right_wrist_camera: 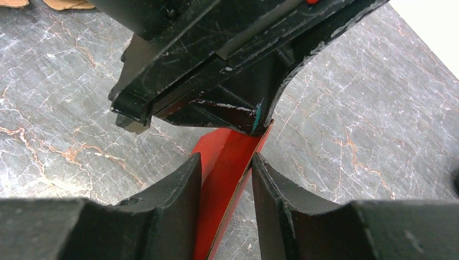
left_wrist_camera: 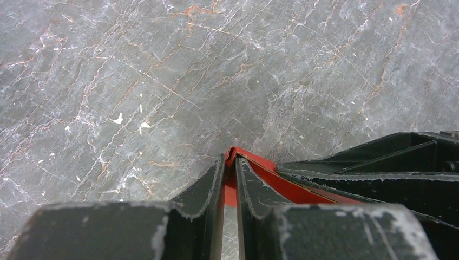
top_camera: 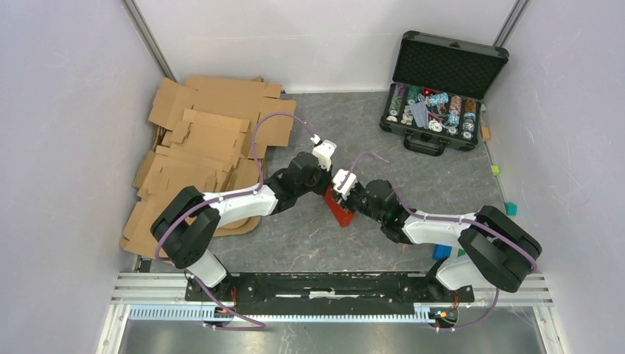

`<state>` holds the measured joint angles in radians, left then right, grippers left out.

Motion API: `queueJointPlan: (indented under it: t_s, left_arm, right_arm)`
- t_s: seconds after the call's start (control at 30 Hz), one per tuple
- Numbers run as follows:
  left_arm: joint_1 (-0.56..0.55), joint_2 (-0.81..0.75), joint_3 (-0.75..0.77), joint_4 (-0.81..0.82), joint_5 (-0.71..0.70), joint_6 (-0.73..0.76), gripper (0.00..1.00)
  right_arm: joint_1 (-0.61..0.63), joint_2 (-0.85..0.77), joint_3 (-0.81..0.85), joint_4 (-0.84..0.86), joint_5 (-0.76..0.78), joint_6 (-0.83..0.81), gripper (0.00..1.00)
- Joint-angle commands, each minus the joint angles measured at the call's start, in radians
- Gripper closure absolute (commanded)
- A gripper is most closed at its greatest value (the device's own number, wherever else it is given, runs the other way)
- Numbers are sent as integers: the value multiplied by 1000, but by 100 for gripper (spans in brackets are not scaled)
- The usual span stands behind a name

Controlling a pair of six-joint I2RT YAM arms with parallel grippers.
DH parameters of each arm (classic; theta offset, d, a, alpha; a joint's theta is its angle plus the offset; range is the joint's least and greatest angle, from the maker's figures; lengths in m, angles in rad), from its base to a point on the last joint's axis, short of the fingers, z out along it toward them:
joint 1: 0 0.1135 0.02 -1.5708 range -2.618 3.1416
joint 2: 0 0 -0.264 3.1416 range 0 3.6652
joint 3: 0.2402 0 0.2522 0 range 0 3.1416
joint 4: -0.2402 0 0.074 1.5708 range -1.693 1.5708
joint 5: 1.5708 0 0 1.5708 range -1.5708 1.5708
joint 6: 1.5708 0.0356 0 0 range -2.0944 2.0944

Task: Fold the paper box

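Observation:
The paper box (top_camera: pixel 340 214) is bright red paperboard, partly folded and held on edge above the grey table between the two arms. My left gripper (top_camera: pixel 329 187) comes in from the left and is shut on the box. In the left wrist view the left gripper (left_wrist_camera: pixel 231 158) pinches a folded red edge of the paper box (left_wrist_camera: pixel 281 185). My right gripper (top_camera: pixel 345 203) comes in from the right. In the right wrist view the right gripper (right_wrist_camera: pixel 226 157) stands open astride a wall of the paper box (right_wrist_camera: pixel 216 208), with a gap at the right finger. The left gripper's fingers (right_wrist_camera: pixel 216 111) loom just above.
A heap of brown cardboard sheets (top_camera: pixel 199 147) lies at the left. An open black case of poker chips (top_camera: pixel 438 96) stands at the back right. Small coloured blocks (top_camera: pixel 511 209) lie near the right wall and by the right arm's base.

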<state>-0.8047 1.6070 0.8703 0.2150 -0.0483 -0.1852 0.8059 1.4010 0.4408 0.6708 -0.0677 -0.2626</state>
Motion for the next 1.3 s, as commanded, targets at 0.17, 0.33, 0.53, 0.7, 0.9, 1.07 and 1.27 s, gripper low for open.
queueJointPlan:
  t_s: [0.17, 0.33, 0.53, 0.7, 0.9, 1.07, 1.27]
  left_arm:
    - [-21, -5, -78, -97, 20, -46, 82]
    - [-21, -38, -106, -83, 33, -54, 79]
    - [-20, -79, -116, -114, 44, -56, 73]
    - [-19, -62, -106, -123, 68, -51, 72]
    - [-20, -18, -90, -98, 73, -69, 75]
    - [-22, 4, -79, -100, 61, -74, 79]
    - [-25, 10, -78, -97, 52, -77, 81]
  right_arm:
    - [75, 38, 24, -229, 18, 5, 62]
    - [119, 66, 62, -290, 150, -20, 68]
    - [133, 93, 77, -322, 192, -24, 75]
    - [138, 82, 78, -325, 167, -20, 56]
    - [151, 50, 74, -357, 168, 8, 39]
    - [171, 26, 74, -379, 189, 37, 38]
    - [183, 41, 105, -426, 291, 40, 53]
